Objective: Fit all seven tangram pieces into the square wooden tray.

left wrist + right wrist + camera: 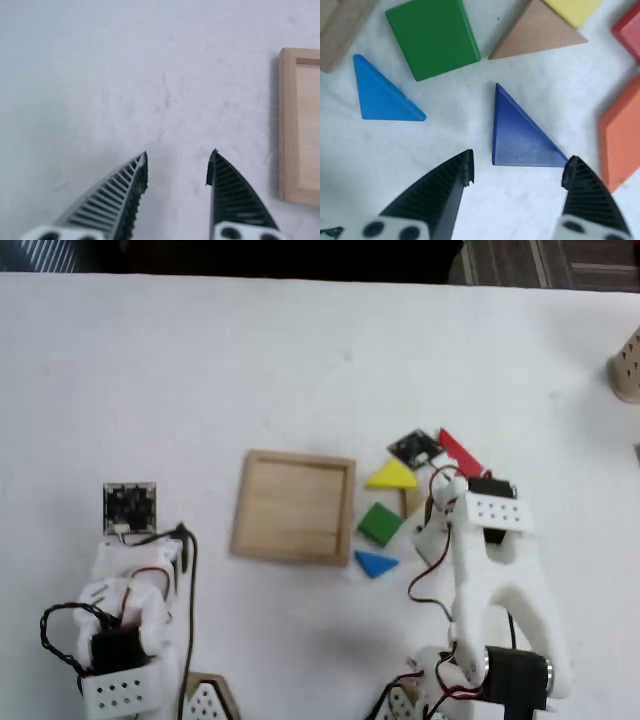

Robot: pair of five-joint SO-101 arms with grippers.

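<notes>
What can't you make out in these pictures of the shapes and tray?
High view: the right arm covers some pieces, so seven cannot be counted.
Right wrist view: orange piece and red piece cut off by the edge.
Left wrist view: tray cut off by the edge.

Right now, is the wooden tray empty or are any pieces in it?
Empty. The high view shows the tray with a bare floor; the yellow triangle, green square and blue triangle lie on the table beside it.

The right gripper's (518,161) spread jaws flank one edge of the dark blue triangle (517,137), with table showing on both sides. The orange piece (620,135) crowds one finger; the light blue triangle (380,95) lies farther from the other. Bare table (125,75) separates the left gripper (177,155) from the wooden tray's (287,125) rim.
</notes>
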